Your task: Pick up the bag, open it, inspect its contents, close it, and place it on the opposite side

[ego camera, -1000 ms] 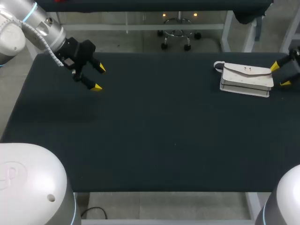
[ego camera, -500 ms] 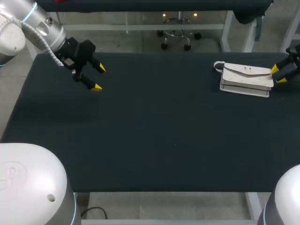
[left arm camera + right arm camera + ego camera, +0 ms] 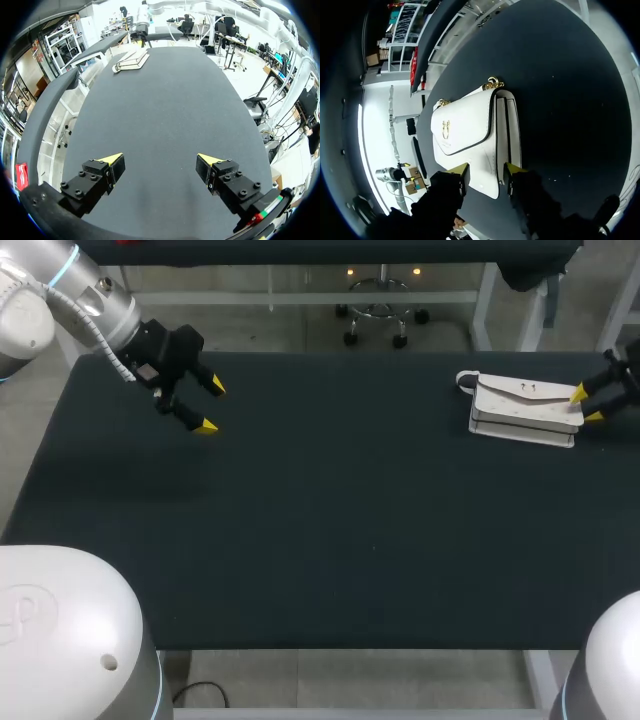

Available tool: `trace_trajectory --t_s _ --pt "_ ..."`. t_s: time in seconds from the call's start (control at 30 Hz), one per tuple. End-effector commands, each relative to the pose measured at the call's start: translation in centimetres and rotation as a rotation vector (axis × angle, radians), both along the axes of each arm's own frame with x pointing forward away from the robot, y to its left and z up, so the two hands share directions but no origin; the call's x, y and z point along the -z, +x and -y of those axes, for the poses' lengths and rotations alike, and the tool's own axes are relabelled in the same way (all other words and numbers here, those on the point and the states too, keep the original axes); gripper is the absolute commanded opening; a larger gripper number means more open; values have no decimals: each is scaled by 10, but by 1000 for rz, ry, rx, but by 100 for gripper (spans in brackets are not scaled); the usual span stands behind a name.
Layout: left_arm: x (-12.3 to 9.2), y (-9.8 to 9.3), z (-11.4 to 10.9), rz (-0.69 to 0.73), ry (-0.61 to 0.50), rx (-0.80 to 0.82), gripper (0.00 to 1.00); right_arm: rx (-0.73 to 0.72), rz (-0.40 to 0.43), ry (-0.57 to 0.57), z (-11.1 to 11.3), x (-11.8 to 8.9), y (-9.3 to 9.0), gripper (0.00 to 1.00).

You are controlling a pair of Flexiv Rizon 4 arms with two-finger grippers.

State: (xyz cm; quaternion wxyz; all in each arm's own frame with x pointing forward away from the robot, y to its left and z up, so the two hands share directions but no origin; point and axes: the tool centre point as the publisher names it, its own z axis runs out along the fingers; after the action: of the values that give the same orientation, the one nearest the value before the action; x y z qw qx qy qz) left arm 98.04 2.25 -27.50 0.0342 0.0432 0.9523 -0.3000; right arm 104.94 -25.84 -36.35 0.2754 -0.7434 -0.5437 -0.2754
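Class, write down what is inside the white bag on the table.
Nothing inside shows. The white bag lies closed on the table, its flap down with the gold clasp on it, so the flap and walls cover any contents.

White bag [image 3: 525,408] on seemingly felt table [image 3: 330,530]

Left gripper [image 3: 211,406] hovering, fingers spread wide — right gripper [image 3: 586,405] low, far right

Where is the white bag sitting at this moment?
Head view: the white leather flap bag lies at the dark table's far right corner, its right end at the right gripper.
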Motion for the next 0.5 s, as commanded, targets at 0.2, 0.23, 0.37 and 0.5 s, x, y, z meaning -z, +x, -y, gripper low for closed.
trace_trajectory --t_s 0.2,0.23,0.37,0.5 --pt "1 0 0 2 -2 0 100 127 89 -45 -7 2 -7 30" --pt "1 0 0 2 -2 0 100 131 89 -44 -7 3 -7 30" --pt "1 0 0 2 -2 0 100 137 88 -41 -11 5 -6 25" --pt "1 0 0 2 -2 0 100 133 79 -39 -15 8 -5 0"
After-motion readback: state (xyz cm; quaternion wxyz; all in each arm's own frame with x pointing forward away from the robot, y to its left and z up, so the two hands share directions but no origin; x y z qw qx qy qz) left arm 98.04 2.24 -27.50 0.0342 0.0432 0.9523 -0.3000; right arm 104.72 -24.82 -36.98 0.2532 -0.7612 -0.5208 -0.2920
